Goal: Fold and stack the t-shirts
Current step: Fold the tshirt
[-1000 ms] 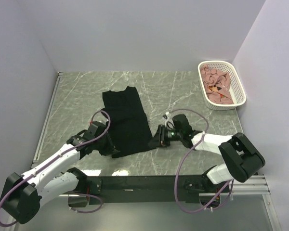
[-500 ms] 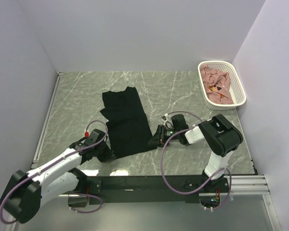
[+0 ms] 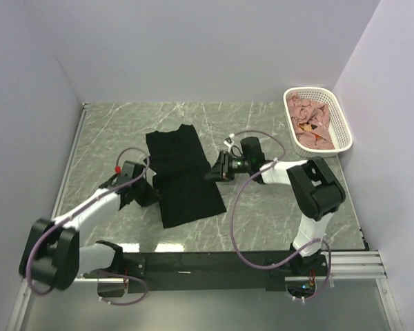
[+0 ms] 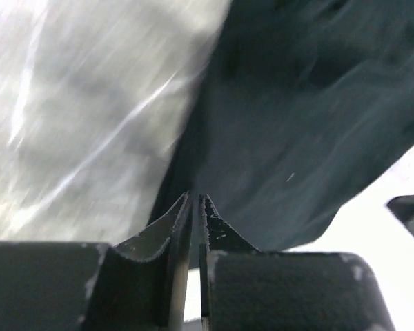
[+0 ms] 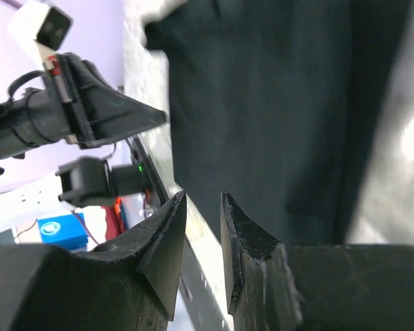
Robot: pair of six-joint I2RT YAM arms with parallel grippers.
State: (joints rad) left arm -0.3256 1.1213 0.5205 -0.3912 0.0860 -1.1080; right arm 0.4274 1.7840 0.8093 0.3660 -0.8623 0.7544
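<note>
A black t-shirt [image 3: 184, 176] lies as a long folded strip on the marble table [image 3: 262, 127]. At the shirt's left edge, my left gripper [image 3: 146, 190] has its jaws almost together. In the left wrist view the left gripper [image 4: 194, 197] is over the edge of the black t-shirt [image 4: 297, 103], with nothing held in the tips. My right gripper [image 3: 211, 172] is at the shirt's right edge. Seen from the right wrist, the right gripper [image 5: 203, 196] is open with nothing between its fingers, just above the black t-shirt [image 5: 262, 103]. Dusty pink t-shirts [image 3: 310, 123] are heaped in the basket.
The white lattice basket [image 3: 343, 129] stands at the back right corner, near the right wall. A metal rail [image 3: 67, 165] runs along the table's left side. Purple cables loop off both arms. The left arm [image 5: 76, 117] shows across the shirt in the right wrist view.
Both grippers have moved away from the shirt's near end, farther up its sides. The left jaws have closed further. The shirt's left edge still has a corner jutting out.
</note>
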